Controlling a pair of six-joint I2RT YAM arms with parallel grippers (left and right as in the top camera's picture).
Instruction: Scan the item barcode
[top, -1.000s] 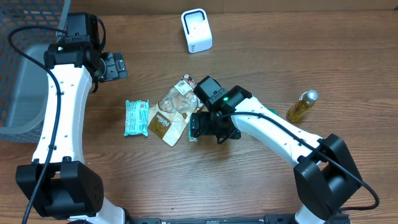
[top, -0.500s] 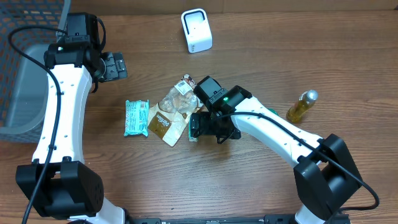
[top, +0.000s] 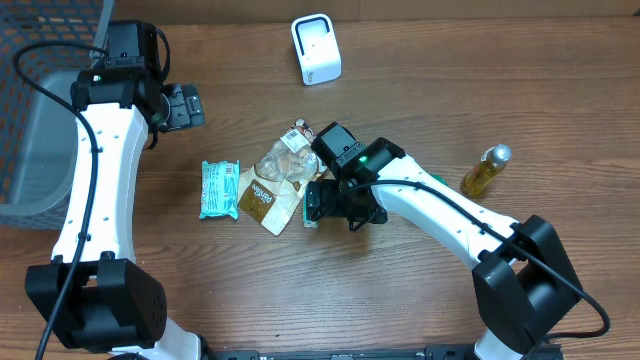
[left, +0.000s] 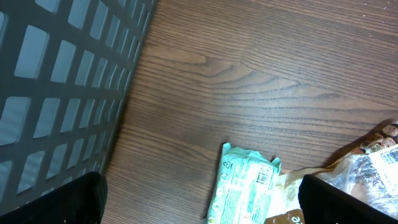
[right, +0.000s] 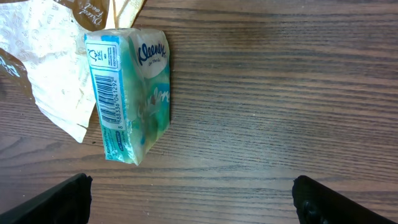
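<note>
The Kleenex pack (right: 127, 93) lies barcode-up on the counter (top: 420, 100), touching the right edge of the brown bag (top: 262, 200). The right jaws hang wide open above it, empty. The left jaws gape empty, well left of the bag.

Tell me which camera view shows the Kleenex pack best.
The right wrist view: the Kleenex pack lies in full sight, its barcode facing up. Overhead, the right gripper hides most of it. The left wrist view misses it.

Nothing has shifted in the last second: the left end effector (top: 185, 105) and the right end effector (top: 338, 205) sit exactly where they were (both jaws just as wide apart), and the tissue pack (right: 127, 93) lies unmoved on the desk (top: 450, 80).
</note>
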